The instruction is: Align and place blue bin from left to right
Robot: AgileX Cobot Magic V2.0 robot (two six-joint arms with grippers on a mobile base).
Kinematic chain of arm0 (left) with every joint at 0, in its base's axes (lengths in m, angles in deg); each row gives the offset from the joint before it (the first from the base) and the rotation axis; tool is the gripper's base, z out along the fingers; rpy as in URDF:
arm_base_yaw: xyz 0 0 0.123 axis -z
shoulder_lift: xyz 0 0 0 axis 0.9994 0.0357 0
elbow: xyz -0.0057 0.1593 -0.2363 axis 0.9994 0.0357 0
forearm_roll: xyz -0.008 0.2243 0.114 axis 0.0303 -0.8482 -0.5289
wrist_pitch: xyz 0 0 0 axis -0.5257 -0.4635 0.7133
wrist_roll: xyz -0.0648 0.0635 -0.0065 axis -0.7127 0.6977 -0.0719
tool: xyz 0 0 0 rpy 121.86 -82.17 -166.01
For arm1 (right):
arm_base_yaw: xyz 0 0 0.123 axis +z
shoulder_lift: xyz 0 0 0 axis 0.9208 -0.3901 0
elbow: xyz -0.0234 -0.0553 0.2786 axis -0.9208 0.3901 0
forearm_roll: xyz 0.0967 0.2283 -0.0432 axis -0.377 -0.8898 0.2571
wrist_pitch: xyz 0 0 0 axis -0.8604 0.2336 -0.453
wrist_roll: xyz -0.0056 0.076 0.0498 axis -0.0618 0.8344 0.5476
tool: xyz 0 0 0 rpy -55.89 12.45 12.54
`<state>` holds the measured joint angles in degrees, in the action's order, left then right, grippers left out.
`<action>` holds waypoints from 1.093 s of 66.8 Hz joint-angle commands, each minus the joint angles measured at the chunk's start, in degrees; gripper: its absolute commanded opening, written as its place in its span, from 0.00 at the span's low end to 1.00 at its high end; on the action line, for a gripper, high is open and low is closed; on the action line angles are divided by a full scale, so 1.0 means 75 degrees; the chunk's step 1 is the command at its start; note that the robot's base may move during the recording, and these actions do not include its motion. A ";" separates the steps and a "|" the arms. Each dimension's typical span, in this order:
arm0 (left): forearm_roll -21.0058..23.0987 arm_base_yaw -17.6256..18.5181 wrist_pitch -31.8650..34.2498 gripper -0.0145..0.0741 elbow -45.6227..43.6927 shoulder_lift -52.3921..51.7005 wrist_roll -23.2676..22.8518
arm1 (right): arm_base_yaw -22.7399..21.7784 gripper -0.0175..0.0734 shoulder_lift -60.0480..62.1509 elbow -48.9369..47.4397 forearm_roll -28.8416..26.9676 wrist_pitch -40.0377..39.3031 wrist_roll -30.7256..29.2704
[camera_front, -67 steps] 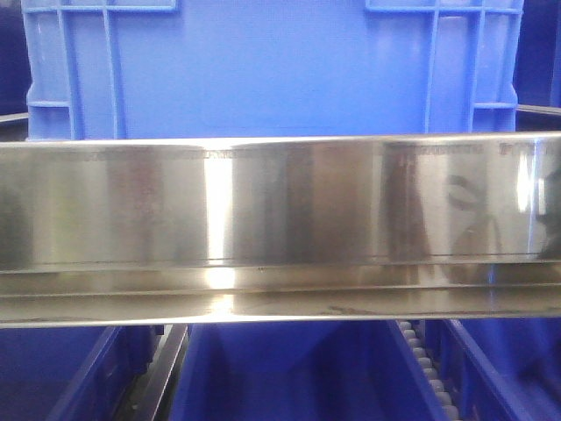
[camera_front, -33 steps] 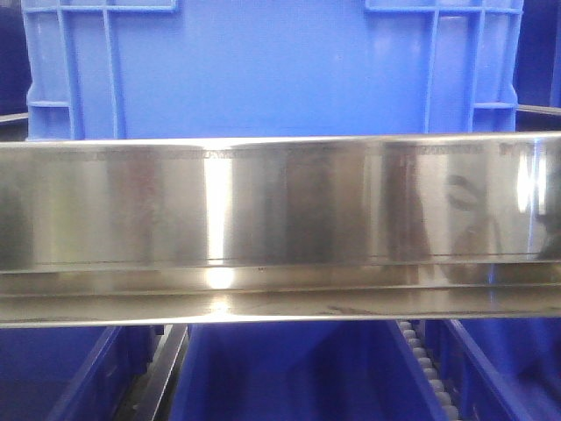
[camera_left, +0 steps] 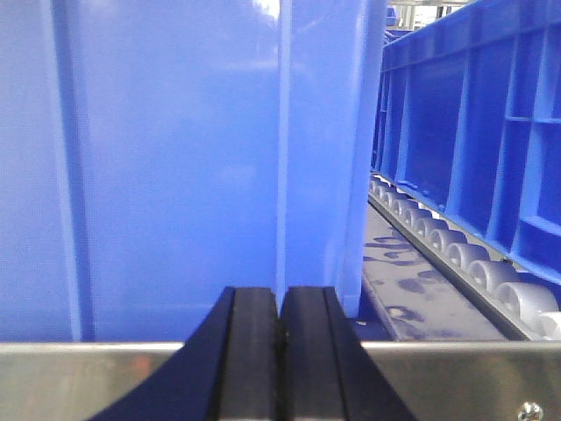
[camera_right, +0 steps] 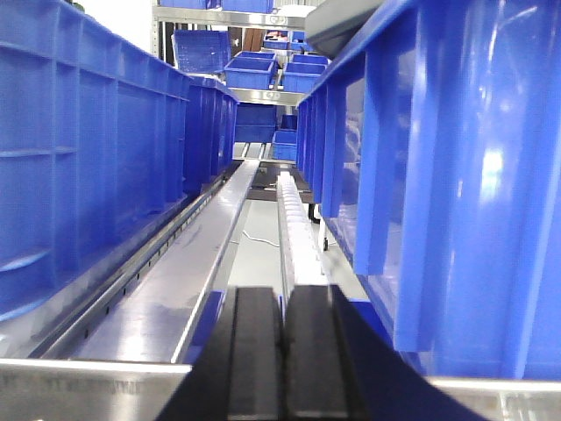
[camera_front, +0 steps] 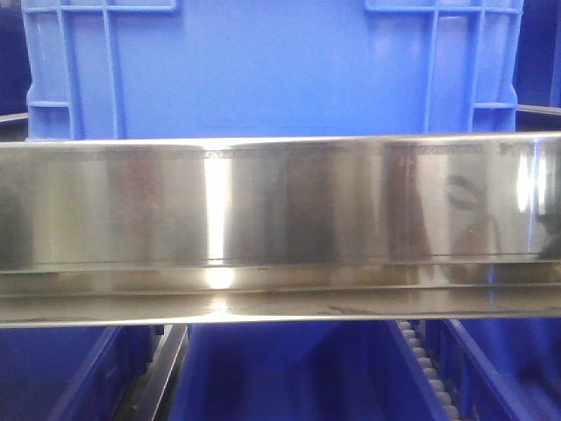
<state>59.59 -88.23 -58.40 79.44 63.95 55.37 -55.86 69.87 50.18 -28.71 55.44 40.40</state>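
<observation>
Blue bin [camera_front: 263,70] is seen in the front view as a large, bright-blue rigid crate. A flat smooth centre panel is flanked by raised vert. ribs, w/ boxed frames at both upper corners. It is set upright and square-on just behind the front edge of the steel rail [camera_front: 280,210], spanning most of the rail's visible length. Its base is hidden by the rail. Under the rail, lower crates [camera_front: 289,377] and a roller strip [camera_front: 427,368] are visible.

Left gripper [camera_left: 279,351] is pressed together w/ nothing btwn the pads. A blue ribbed wall [camera_left: 175,175] fills the view directly ahead; whether it belongs to the bin can't be told. A side crate [camera_left: 491,132] and roller track [camera_left: 456,259] lie to its right.

Right gripper [camera_right: 282,351] is likewise closed on itself, empty, and is aimed down a lane btwn a crate row [camera_right: 88,149] and a near crate [camera_right: 473,175]. Stacked tubs [camera_right: 254,66] are seen in the bkgd.
</observation>
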 commanded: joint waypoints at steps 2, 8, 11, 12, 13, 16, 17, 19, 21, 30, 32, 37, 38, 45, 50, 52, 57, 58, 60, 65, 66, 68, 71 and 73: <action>-0.0016 -0.0001 0.0191 0.04 -0.0020 -0.0023 -0.0042 | -0.0017 0.10 0.0022 -0.0005 0.0053 -0.0171 -0.0020; -0.0016 -0.0001 0.0191 0.04 -0.0020 -0.0023 -0.0042 | -0.0017 0.10 0.0022 -0.0005 0.0053 -0.0188 -0.0020; -0.0016 -0.0001 0.0191 0.04 -0.0020 -0.0023 -0.0042 | -0.0017 0.10 0.0022 -0.0005 0.0053 -0.0320 -0.0020; -0.0016 -0.0001 0.0213 0.04 -0.0020 -0.0023 -0.0042 | -0.0017 0.10 0.0022 -0.0005 0.0053 -0.0422 -0.0020; -0.0016 -0.0001 0.0250 0.04 -0.0020 -0.0023 -0.0042 | -0.0017 0.10 0.0022 -0.0005 0.0053 -0.0495 -0.0020; -0.0016 -0.0001 0.0333 0.04 -0.0020 -0.0023 -0.0042 | -0.0017 0.10 0.0022 -0.0005 0.0053 -0.0827 -0.0020; -0.0016 -0.0001 0.0366 0.04 -0.0020 -0.0023 -0.0042 | -0.0017 0.10 0.0022 -0.0005 0.0053 -0.0882 -0.0020; -0.0016 -0.0001 0.0430 0.04 -0.0020 -0.0023 -0.0042 | -0.0017 0.10 0.0022 -0.0005 0.0053 -0.1174 -0.0020; -0.0016 -0.0001 0.0513 0.04 -0.0020 -0.0023 -0.0042 | -0.0017 0.10 0.0022 -0.0005 0.0053 -0.1414 -0.0020; 0.0132 -0.0001 0.1313 0.04 -0.0020 -0.0023 -0.0042 | -0.0017 0.10 0.0022 -0.0005 0.0053 -0.3046 -0.0020; 0.0224 -0.0001 0.1412 0.04 -0.0020 -0.0023 -0.0042 | -0.0017 0.10 0.0022 -0.0005 0.0053 -0.3361 -0.0020; 0.0313 -0.0001 0.1346 0.04 -0.0253 -0.0023 -0.0042 | -0.0017 0.10 0.0022 -0.0005 0.0053 -0.3879 -0.0020; 0.0313 -0.0001 0.1303 0.04 -0.0332 -0.0023 -0.0042 | -0.0017 0.10 0.0022 -0.0005 0.0053 -0.3879 -0.0020; 0.0313 -0.0001 0.0861 0.04 -0.1084 -0.0023 -0.0042 | -0.0017 0.10 0.0022 -0.0509 0.0053 -0.3437 -0.0020; 0.0276 -0.0001 0.0668 0.04 -0.1713 -0.0023 -0.0042 | -0.0017 0.10 0.0022 -0.1178 0.0053 -0.2749 -0.0020; 0.0203 -0.0001 0.0599 0.04 -0.1933 -0.0023 -0.0042 | -0.0017 0.10 0.0022 -0.1450 0.0101 -0.2279 -0.0020; -0.0041 -0.0001 0.0470 0.04 -0.2526 0.0045 -0.0042 | -0.0017 0.10 0.0007 -0.2306 0.0101 -0.1073 -0.0020; -0.0076 -0.0001 0.0371 0.04 -0.2636 0.0081 -0.0042 | -0.0017 0.10 -0.0023 -0.2446 0.0101 -0.0864 -0.0020; -0.0162 -0.0001 0.0162 0.04 -0.2910 0.0196 -0.0042 | -0.0017 0.10 -0.0116 -0.2720 0.0101 -0.0483 -0.0020; -0.0205 -0.0001 -0.0425 0.04 -0.3454 0.0539 -0.0042 | -0.0017 0.10 -0.0457 -0.3397 0.0101 0.0369 -0.0020; -0.0205 -0.0001 -0.0581 0.04 -0.3616 0.0648 -0.0042 | -0.0017 0.10 -0.0526 -0.3565 0.0101 0.0478 -0.0020; -0.0205 -0.0001 -0.0795 0.04 -0.3881 0.0811 -0.0042 | -0.0017 0.10 -0.0669 -0.3781 0.0101 0.0661 -0.0020; -0.0205 -0.0001 -0.1107 0.04 -0.4236 0.1122 -0.0042 | -0.0017 0.10 -0.0952 -0.4127 0.0101 0.0876 -0.0020; -0.0205 -0.0001 -0.1331 0.04 -0.4437 0.1355 -0.0042 | -0.0017 0.10 -0.1163 -0.4310 0.0101 0.0959 -0.0020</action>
<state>58.36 -88.23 -64.11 50.05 70.61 55.27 -55.86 64.72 21.93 -28.45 58.71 40.40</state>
